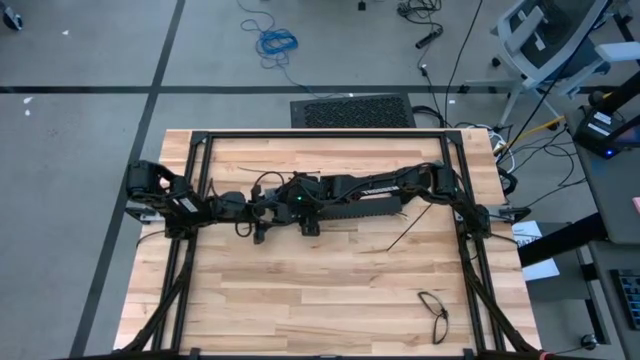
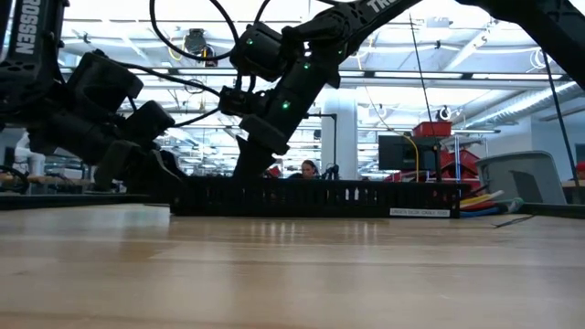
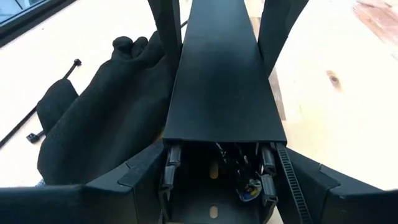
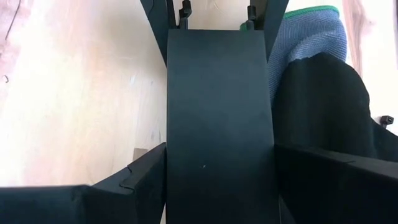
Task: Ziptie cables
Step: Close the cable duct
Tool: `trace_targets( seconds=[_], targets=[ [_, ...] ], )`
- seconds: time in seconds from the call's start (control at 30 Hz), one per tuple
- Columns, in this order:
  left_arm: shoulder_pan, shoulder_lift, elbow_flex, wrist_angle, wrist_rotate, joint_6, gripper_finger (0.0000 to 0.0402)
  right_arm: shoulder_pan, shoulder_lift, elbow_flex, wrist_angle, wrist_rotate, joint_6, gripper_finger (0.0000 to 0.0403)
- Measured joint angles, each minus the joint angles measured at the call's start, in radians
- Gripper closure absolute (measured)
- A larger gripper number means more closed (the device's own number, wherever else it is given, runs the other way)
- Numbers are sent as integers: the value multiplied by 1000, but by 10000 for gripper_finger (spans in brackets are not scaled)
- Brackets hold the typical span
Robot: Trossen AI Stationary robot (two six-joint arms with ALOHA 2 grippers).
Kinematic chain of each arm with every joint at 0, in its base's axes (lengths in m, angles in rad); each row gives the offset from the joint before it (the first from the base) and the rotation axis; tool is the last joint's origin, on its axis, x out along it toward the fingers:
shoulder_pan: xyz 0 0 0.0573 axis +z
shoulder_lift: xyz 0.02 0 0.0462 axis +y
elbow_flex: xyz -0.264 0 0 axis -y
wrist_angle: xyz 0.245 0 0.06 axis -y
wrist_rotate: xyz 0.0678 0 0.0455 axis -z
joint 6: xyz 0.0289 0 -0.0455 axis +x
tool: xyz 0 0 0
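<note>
A long black slotted bar (image 1: 360,208) with a flat lid lies on the table, and both grippers meet at its left end. Thin cables (image 3: 245,186) lie inside its channel, and coloured cable ends (image 2: 480,201) stick out of its other end. My left gripper (image 3: 217,168) is shut on the bar's open end. My right gripper (image 4: 219,155) is shut on the bar a little farther along. A thin black cable loop (image 1: 435,310) lies alone near the front right. A straight black zip tie lies in front of the bar. My left gripper pinches the slotted bar's two side walls (image 3: 268,163) between its fingers, right at the open end. The fingers come slanting down from the table's left, along the bar. The bar lies on the table. My right gripper has the lidded bar (image 4: 217,112) between its two fingers (image 4: 146,171), one on each long edge. It comes slanting down from the table's right, with its fingers running along the bar. The bar's underside rests on the table (image 2: 311,212).
A black glove (image 3: 106,118) lies beside the bar's end, and a blue-grey glove (image 4: 311,37) with a green cuff lies by it. More zip ties (image 3: 37,121) lie past the black glove. A black frame (image 1: 320,133) borders the table; bare wood fills the near half.
</note>
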Motion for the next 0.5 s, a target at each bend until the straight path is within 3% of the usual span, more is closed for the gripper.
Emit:
trace_targets(
  seconds=[0.2, 0.37, 0.5],
  targets=[
    [0, 0, 22, -38, 7, 5, 142, 0, -2, 0, -13, 1, 1, 160],
    [1, 0, 41, -153, 42, 22, 97, 2, -4, 2, -19, -13, 0, 160],
    [0, -2, 46, -164, -1, 79, 52, 3, -5, 2, -22, -10, 0, 160]
  ],
)
